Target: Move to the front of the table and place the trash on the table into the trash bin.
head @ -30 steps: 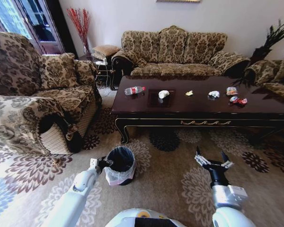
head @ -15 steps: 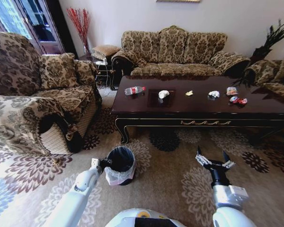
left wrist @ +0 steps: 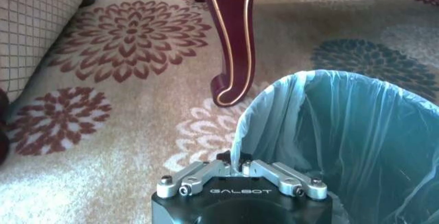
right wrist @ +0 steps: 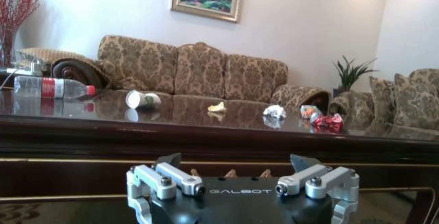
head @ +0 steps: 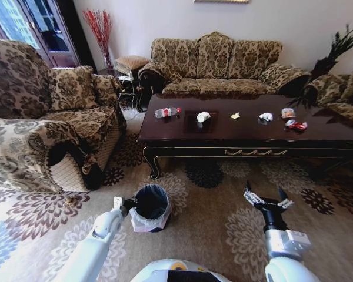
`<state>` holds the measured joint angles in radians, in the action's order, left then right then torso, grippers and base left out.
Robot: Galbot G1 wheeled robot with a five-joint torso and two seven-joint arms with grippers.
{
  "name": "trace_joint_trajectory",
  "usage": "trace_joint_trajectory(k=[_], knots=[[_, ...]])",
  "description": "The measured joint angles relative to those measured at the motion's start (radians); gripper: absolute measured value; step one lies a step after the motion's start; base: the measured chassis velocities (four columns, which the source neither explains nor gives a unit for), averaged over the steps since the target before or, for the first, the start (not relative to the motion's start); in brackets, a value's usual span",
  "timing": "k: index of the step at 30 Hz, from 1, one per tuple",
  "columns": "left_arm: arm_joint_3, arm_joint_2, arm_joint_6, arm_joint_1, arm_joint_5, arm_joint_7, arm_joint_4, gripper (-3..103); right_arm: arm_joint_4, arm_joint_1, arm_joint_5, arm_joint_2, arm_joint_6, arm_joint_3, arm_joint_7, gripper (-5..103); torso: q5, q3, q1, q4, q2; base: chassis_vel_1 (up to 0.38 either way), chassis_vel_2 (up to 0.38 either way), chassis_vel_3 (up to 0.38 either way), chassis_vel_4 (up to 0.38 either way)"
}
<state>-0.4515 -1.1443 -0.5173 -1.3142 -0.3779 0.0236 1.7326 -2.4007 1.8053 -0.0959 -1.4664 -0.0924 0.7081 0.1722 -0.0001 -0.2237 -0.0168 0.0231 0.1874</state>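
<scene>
Nearest the robot, the left gripper [head: 125, 204] pinches the thin, crinkled plastic liner at the rim of the trash bin [head: 150, 207], a small round black bin standing on the flower-patterned carpet [head: 217, 223]; in the left wrist view its metal fingers [left wrist: 241, 168] are pressed together on the translucent bag edge. The right gripper [head: 265, 198] hangs above the carpet on the right, its two dark fingers spread wide and holding nothing.

Beyond them stands the table [head: 182, 138], low and rectangular, of glossy dark brown wood with a gold scroll on its apron and a curved leg near the bin. The trash lies in a loose row along its far half: a clear plastic bottle [head: 167, 112] with a red cap on its side, a white paper [head: 203, 117] cup, a small yellowish scrap [head: 235, 116], a white crumple [head: 266, 117], and red and clear wrappers [head: 296, 124]. Behind the table sits a brocade-upholstered sofa [head: 217, 64].
</scene>
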Motion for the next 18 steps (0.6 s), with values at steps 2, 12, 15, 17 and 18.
trace_joint_trajectory(k=[2,12,15,17,18], knots=[[-0.004,-0.004,0.007,-0.001,0.004,0.0,0.0,3,-0.001,0.0,0.0,0.0,0.0,0.0,0.0,100,0.0,0.0,0.0,0.0,0.0,0.0,0.0,0.0,0.0],[-0.112,-0.08,0.094,-0.095,0.055,-0.047,0.181,3,-0.015,-0.01,-0.001,0.004,-0.006,-0.003,0.0,100,0.0001,-0.024,-0.01,0.0,0.035,0.0,0.0,0.0,0.0],[-0.154,-0.114,0.104,-0.161,0.076,-0.061,0.295,3,-0.017,-0.019,-0.002,0.011,-0.014,-0.006,0.0,100,0.0002,-0.036,-0.015,0.0,0.051,0.0,0.0,0.0,0.0],[-0.164,-0.12,0.104,-0.179,0.081,-0.061,0.321,3,-0.018,-0.02,-0.004,0.013,-0.015,-0.006,-0.001,100,0.0,-0.039,-0.016,0.0,0.055,0.0,0.0,0.0,0.0],[-0.185,-0.13,0.104,-0.206,0.091,-0.061,0.365,3,-0.019,-0.02,-0.01,0.015,-0.016,-0.006,-0.003,100,0.0001,-0.044,-0.018,0.0001,0.062,0.0,0.0,0.0,0.0]])
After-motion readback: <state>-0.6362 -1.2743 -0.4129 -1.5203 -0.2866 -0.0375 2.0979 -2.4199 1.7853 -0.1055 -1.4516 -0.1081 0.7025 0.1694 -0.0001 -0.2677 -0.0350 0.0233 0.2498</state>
